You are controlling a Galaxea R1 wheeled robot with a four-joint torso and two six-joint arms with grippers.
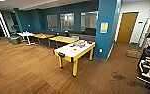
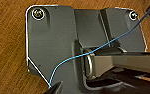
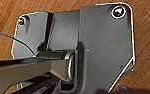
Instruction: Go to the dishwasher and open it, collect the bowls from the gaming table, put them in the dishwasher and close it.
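Jaws of both grippers: state cannot be told; each wrist view looks down past the robot's own dark plate onto the wood floor [image 2: 8, 50], with nothing held in sight. Gaming table [image 1: 74, 51], white top on yellow-wood legs, stands ahead at mid-distance, slightly right of centre, beside the teal pillar [image 1: 106, 27]. Its long axis runs from near-left to far-right, near short end toward the robot. Small bright items sit on top; an orange-red one [image 1: 74, 49] may be a bowl, not certain. Neither arm is clearly nearer. Plain yellow tables [image 1: 63, 39] lie farther back left.
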